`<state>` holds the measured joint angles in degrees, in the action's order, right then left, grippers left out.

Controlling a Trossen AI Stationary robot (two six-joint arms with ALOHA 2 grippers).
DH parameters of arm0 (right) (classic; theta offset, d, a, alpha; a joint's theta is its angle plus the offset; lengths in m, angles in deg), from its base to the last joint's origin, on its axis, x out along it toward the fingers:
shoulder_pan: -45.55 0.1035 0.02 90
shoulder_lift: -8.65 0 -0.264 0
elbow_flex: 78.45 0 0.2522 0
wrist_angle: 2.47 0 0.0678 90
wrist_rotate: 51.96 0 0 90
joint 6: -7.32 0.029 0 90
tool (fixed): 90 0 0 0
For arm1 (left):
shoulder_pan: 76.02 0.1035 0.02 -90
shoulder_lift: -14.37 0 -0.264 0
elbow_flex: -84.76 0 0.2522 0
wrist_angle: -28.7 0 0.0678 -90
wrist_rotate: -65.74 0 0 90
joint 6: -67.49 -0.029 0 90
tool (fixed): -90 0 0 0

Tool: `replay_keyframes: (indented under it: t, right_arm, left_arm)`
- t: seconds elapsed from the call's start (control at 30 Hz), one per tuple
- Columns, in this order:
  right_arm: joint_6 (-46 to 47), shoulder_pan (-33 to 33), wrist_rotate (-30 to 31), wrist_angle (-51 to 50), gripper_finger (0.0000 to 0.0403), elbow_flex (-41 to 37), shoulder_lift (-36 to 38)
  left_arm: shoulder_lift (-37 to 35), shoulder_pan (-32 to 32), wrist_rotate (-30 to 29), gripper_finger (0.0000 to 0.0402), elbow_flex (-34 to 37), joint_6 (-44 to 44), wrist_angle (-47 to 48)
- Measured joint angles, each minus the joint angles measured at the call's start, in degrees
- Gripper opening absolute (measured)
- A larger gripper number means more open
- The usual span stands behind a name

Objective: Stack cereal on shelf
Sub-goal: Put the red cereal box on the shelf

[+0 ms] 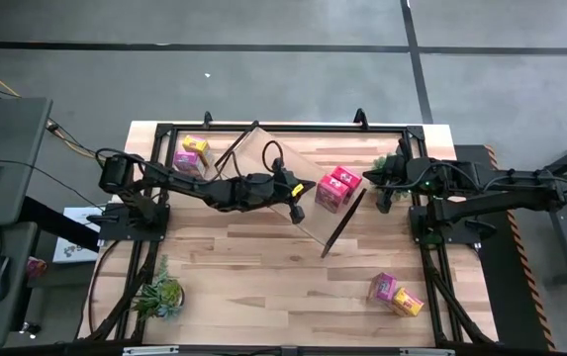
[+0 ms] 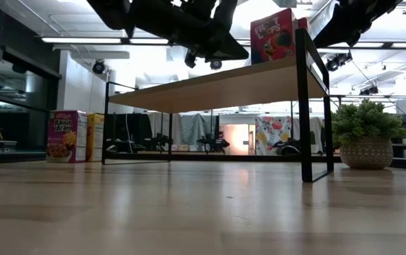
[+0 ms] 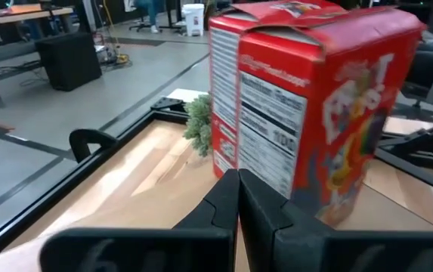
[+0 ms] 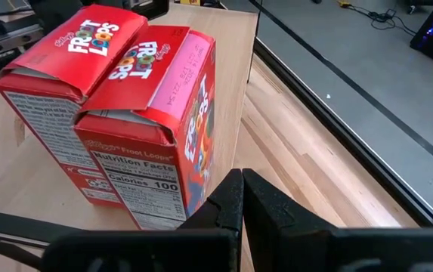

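Observation:
Two red cereal boxes (image 1: 337, 188) stand side by side on the light-wood shelf (image 1: 293, 158), which lies slantwise across the table's middle. My left gripper (image 3: 238, 189) is shut and sits over the shelf, just left of the red boxes (image 3: 299, 106). My right gripper (image 4: 242, 189) is shut and sits just right of the red boxes (image 4: 125, 113), at their lower corner. A pink and a yellow box (image 1: 192, 153) stand on the table at the far left. Another pink and yellow pair (image 1: 395, 294) lies at the near right. My left gripper's shut fingertips (image 3: 227, 185) stand at the foot of a red box's narrow printed side (image 3: 265, 170), coming level from the table's left; I cannot tell whether they touch it. My right gripper's shut fingertips (image 4: 231, 185) stand beside the nearer red box's lower corner (image 4: 197, 204), coming from the table's right; I cannot tell whether they touch it.
A small potted plant (image 1: 392, 163) stands at the far right beside the right arm, and another (image 1: 159, 295) at the near left. The shelf's black frame legs (image 2: 305, 106) stand on the tabletop. Black rails (image 1: 283, 127) edge the table.

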<state>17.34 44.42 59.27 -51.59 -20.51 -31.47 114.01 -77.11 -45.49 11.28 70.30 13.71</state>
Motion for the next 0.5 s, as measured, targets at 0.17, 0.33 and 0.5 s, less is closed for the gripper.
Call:
replay_keyframes:
  t: [0.17, 0.33, 0.5]
  right_arm:
    - [0.0, 0.0, 0.0, 0.0, 0.0, 0.0, 0.0]
    - [0.0, 0.0, 0.1, 0.0, 0.0, 0.0, 0.0]
    - [0.0, 0.0, 0.4, 0.0, 0.0, 0.0, 0.0]
  left_arm:
    - [0.6, -0.1, 0.1, 0.0, 0.0, 0.1, -1.4]
    - [1.5, -0.1, 2.2, 0.0, -0.4, 0.2, -3.4]
    - [2.2, -0.1, 2.5, 0.0, -1.2, 0.1, -3.1]
